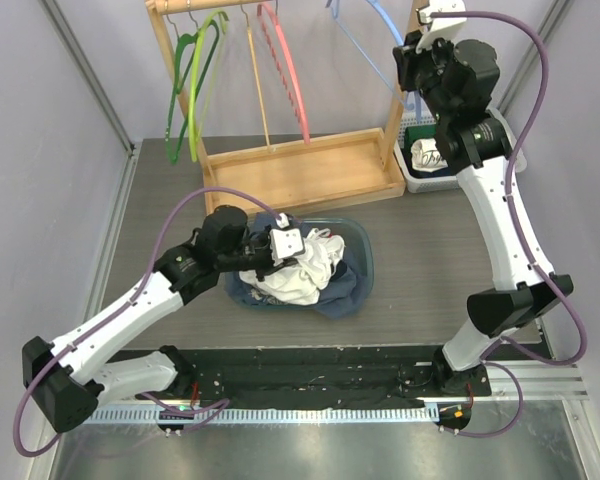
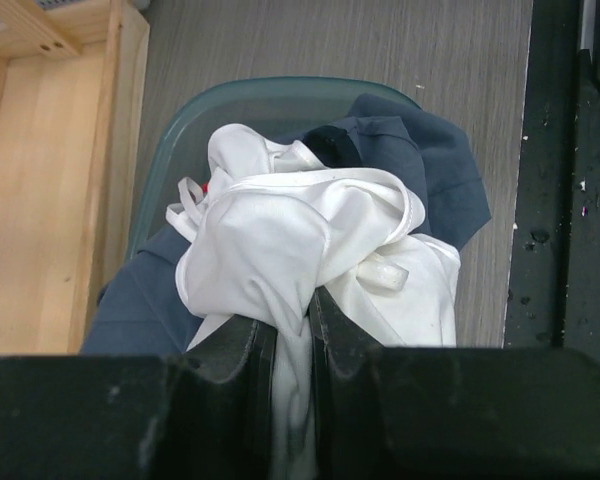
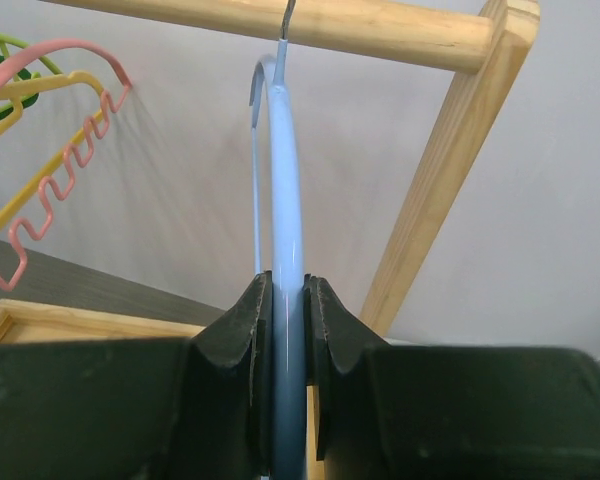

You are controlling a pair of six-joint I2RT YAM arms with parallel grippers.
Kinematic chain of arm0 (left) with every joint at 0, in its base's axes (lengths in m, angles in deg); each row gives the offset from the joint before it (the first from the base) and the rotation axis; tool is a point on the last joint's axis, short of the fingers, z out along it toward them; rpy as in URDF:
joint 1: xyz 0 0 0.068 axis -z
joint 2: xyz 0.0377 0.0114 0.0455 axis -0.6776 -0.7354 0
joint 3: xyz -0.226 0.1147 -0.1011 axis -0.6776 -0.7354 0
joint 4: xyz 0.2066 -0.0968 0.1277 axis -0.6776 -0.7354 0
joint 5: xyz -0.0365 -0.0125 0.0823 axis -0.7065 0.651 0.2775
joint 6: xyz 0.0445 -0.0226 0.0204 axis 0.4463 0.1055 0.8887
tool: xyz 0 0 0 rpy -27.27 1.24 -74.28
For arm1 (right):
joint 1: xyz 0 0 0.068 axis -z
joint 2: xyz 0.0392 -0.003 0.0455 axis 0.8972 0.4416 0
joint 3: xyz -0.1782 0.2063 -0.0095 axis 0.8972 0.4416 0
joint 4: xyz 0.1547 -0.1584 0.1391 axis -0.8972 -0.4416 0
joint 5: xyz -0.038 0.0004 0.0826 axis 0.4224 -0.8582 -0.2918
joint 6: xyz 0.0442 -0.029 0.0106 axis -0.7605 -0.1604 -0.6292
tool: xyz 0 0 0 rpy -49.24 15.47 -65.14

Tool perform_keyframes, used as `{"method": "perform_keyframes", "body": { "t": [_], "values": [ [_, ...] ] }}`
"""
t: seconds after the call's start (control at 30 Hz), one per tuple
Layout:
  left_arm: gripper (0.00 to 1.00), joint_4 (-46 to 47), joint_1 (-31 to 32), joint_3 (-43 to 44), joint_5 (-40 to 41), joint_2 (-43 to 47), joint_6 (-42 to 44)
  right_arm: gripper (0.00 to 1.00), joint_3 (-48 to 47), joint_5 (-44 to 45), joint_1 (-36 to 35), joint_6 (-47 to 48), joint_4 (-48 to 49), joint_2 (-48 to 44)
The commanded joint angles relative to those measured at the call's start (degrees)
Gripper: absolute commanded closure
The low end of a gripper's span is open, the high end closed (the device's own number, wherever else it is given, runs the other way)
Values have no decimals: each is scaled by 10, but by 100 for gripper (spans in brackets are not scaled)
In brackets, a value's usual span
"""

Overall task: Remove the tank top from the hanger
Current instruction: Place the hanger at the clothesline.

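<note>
The white tank top [image 2: 310, 240] is off the blue hanger [image 3: 285, 200] and lies heaped in the teal bin [image 2: 180, 130] at the centre of the overhead view, on top of a navy garment [image 2: 430, 160]. The left fingers [image 2: 235, 350] grasp a fold of it, though how firmly is hard to judge. The right fingers [image 3: 235, 330] clench the hanger under the wooden rail [image 3: 380, 30], upper right. The best move now is to part the left fingers fully, then rise straight up so no strap snags.
</note>
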Motion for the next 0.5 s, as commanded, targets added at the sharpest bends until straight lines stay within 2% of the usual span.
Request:
{"method": "perform_keyframes", "body": {
  "t": [0.0,0.13,0.43,0.47],
  "values": [
    [100,-21,-1,7,-20,35,62,99,-67,-9,-1,1,34,28],
    [95,-22,-3,-7,-21,43,65,99,-88,-12,0,-10,31,58],
    [94,-18,-5,-24,-32,53,59,99,-69,-13,0,-36,12,91],
    [94,-16,-6,-28,-30,52,58,99,-65,-34,-1,-42,1,89]
  ]
}}
